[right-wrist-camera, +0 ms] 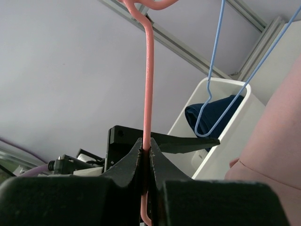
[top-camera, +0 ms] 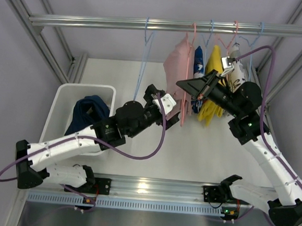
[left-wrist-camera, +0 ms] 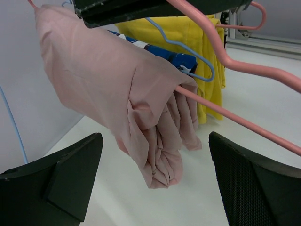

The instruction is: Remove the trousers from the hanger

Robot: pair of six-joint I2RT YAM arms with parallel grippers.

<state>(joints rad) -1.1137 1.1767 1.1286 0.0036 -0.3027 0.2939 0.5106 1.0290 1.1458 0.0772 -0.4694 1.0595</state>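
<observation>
A: Under the rail (top-camera: 173,26), how do your arms sit?
B: Both are raised. Your right gripper (right-wrist-camera: 146,155) clamps the pink hanger (right-wrist-camera: 148,70); your left gripper (left-wrist-camera: 155,188) gapes wide, facing its pink trousers (left-wrist-camera: 108,80). Navy trousers (top-camera: 91,111) lie in the bin (top-camera: 63,93).

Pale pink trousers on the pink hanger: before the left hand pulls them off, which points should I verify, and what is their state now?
1. Hanger steadied: the right hand is shut on the pink wire hanger: ok.
2. The left hand is open, one finger each side of the pale pink folded cloth trousers: ok.
3. Cloth deep enough between those fingers to close on: cannot tell.
4. Pink trousers free of the light blue wire hanger behind them: cannot tell.
5. Dark navy cloth trousers off their hanger, lying in the white plastic bin: ok.
</observation>
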